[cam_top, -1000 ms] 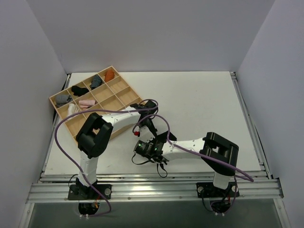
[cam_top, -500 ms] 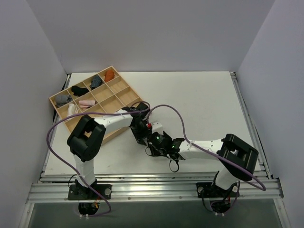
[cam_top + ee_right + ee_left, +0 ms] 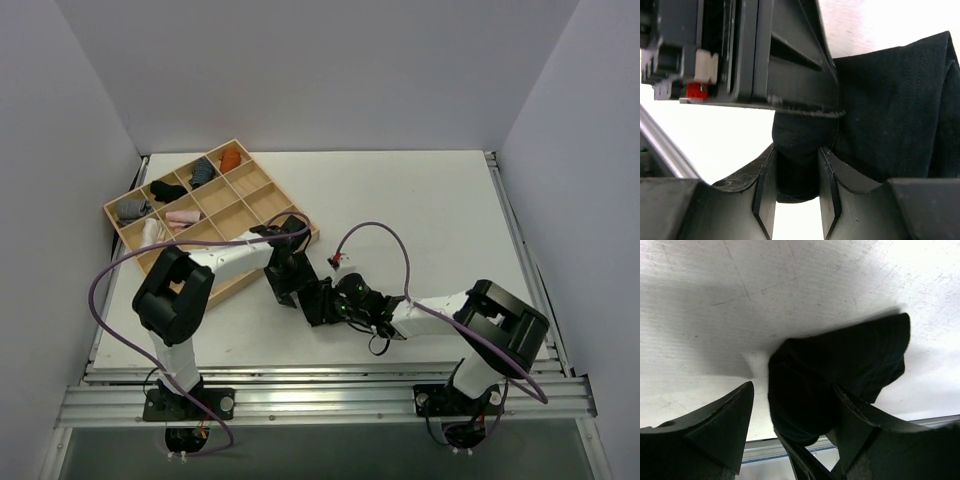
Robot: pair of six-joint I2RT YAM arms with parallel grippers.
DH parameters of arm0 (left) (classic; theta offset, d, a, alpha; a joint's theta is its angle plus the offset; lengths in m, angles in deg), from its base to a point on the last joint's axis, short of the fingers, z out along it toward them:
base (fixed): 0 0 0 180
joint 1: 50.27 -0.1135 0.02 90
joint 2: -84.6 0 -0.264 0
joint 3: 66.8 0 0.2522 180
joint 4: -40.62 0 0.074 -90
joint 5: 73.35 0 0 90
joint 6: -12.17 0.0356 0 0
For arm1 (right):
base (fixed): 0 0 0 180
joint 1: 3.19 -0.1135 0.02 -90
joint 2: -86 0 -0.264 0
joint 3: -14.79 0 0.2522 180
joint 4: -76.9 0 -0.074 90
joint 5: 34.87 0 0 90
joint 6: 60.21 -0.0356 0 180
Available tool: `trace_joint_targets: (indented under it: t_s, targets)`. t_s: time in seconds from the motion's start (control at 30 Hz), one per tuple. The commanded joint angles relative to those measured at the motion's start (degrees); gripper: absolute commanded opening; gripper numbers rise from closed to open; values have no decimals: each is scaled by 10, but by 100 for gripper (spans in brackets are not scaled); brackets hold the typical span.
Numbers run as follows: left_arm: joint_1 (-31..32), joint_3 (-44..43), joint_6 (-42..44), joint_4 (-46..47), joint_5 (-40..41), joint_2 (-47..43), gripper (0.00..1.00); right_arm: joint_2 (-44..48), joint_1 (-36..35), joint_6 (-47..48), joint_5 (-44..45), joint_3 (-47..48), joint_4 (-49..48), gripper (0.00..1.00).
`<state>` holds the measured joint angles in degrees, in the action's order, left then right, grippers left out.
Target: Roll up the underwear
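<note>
The underwear (image 3: 850, 360), black and soft, lies on the white bench (image 3: 430, 210) near the wooden tray (image 3: 170, 174). It sits just off the tray corner that points to the right and is outside every compartment.

By my reading, the rolling is partly done. One end is wound into a thick, rounded bundle, while a flatter tail of cloth reaches away from that bundle across the bench. What seems left is to wind in that tail and tidy the roll. Moving it toward the tray would only follow if that is wanted.

The right claw (image 3: 796, 150) is closed on the rolled end, with dark fabric filling the narrow gap and pressing against both fingers. The left claw (image 3: 793, 386) stands wide, straddling the same bundle from the tray side. One finger (image 3: 715, 430) is clearly apart from the cloth, with bare bench showing between them, so this claw grips nothing. Whether its other finger brushes the fabric cannot be told.

Much of the garment is out of sight. From overhead, both claws and their wrists cover it almost entirely, black on black, so its outline and the length of the loose tail cannot be judged there. In the right wrist view the cloth runs off the edge of the picture. How tight the roll is inside cannot be seen.

In the tray's far compartments sit small rolled bundles (image 3: 182, 215) in grey, pink, orange and black.
</note>
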<state>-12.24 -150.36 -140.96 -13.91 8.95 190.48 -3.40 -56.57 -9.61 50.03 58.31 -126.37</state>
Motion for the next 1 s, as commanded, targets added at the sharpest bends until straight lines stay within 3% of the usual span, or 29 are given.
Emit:
trace_joint_targets:
  t_s: [0.0,0.47,0.97]
  targets:
    - [-3,-1,12,-19,14,-29,70,-66,7,-15,-61,-32,55,7]
    - [-9,-12,71,-14,37,-45,68,-122,37,-40,-111,-53,-15,5]
    - [-11,43,89,35,30,-55,62,-183,65,-73,-197,-75,-124,5]
